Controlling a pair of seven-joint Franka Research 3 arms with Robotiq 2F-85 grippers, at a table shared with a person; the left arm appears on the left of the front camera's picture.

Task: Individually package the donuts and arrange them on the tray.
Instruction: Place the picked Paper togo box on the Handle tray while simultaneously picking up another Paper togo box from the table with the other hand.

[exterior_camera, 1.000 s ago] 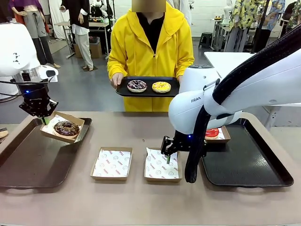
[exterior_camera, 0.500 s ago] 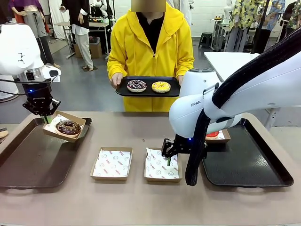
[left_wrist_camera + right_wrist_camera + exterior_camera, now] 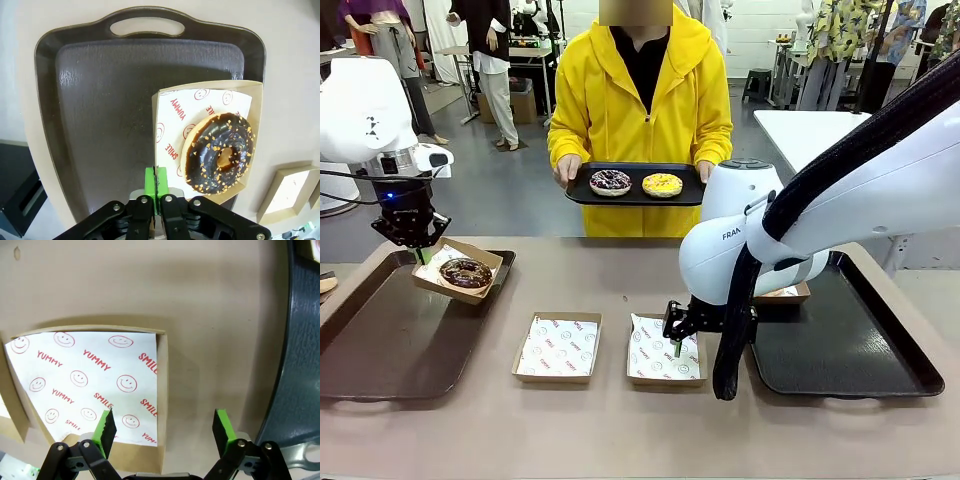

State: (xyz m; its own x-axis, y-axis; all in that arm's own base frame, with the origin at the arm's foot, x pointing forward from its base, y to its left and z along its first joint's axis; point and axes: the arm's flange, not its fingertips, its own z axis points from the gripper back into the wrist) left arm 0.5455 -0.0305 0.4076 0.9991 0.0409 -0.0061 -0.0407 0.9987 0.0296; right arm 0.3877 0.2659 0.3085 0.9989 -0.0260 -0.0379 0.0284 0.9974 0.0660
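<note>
Chocolate donut (image 3: 466, 272) sits in a box (image 3: 485, 258), left gripper (image 3: 419, 255) clamped on its rim over the brown tray (image 3: 380, 340). Right gripper (image 3: 164, 422) is wide open above an empty lined box (image 3: 655, 362). Person's black tray (image 3: 582, 196) holds a sprinkled donut (image 3: 610, 181) and a yellow donut (image 3: 662, 184).

Smooth grey floor (image 3: 510, 190), even indoor light. Beige tabletop (image 3: 620, 440) across the foreground. White table (image 3: 810, 125) behind it at right. Dark stool (image 3: 757, 82) farther back, below a white wall (image 3: 752, 28). Cardboard box (image 3: 526, 102) on the floor back left, near a small table (image 3: 455, 50).
</note>
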